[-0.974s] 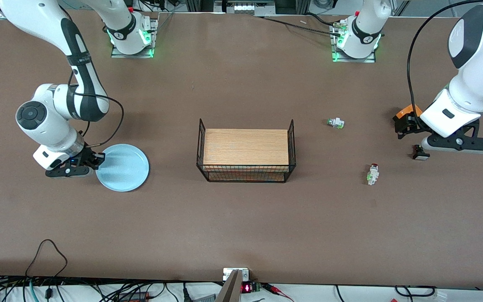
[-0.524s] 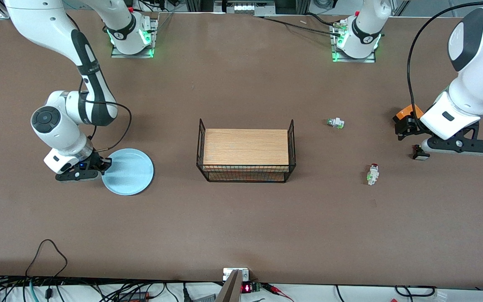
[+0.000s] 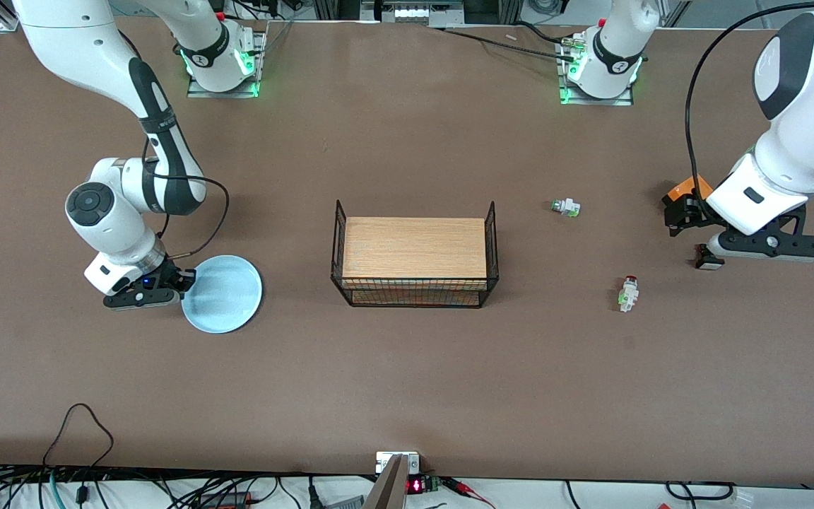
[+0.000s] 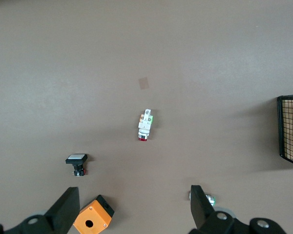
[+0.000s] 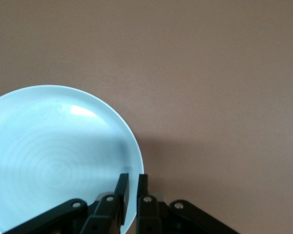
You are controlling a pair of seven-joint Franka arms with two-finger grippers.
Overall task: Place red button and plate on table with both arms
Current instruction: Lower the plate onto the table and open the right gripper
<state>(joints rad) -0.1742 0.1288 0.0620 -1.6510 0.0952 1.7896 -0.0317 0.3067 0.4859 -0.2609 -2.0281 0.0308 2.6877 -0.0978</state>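
Letting go of the rim of the round light-blue shallow plate (image 3: 222,294) with slightly opening jaws, right end effector (image 3: 182,281) at the edge toward the right arm's end of the brown matte surface (image 3: 407,382), plate lying flat, nothing in it. Hovering with jaws wide and empty, left end effector (image 4: 134,212) above the small orange box (image 3: 688,189) and black white-capped button (image 3: 708,259). Lying near, toward the wooden-topped black wire rack (image 3: 414,260) and nearer the front camera, the tiny white red-capped button (image 3: 629,293), long axis roughly toward that camera, closest to the left arm. Nothing on the rack top.
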